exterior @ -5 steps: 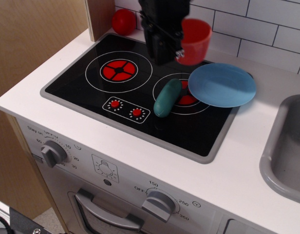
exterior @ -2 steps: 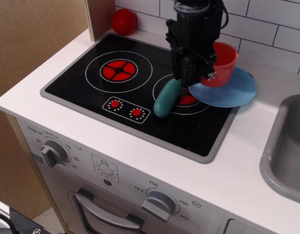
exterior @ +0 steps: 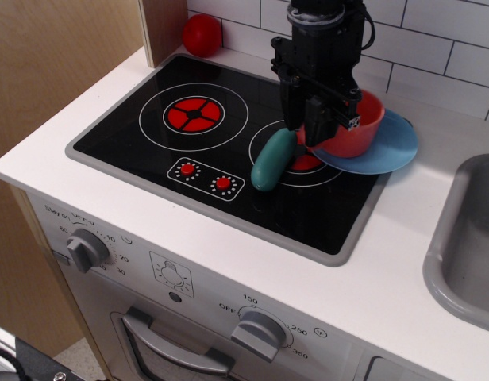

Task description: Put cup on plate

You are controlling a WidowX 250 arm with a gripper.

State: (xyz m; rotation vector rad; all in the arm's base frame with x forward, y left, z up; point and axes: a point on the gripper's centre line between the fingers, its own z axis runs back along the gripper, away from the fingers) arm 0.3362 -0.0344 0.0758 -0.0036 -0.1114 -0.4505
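Cup (exterior: 352, 131) sits low on the blue plate (exterior: 391, 147), with the black gripper (exterior: 324, 127) on its near-left rim.

The jaws pinch the rim of the cup at about 9 o'clock, and the cup tilts a bit toward them. The plate lies at 3 o'clock on the black toy stove (exterior: 229, 151), half over the right red burner (exterior: 304, 161). A dark green toy vegetable (exterior: 271, 159) lies just beside the jaws at 7 o'clock, very near the cup, and I cannot tell if they touch. A small red ball (exterior: 202, 34) rests far off at 10 o'clock by the wall. The gray sink (exterior: 463, 246) is at 4 o'clock on the white counter (exterior: 387, 278).
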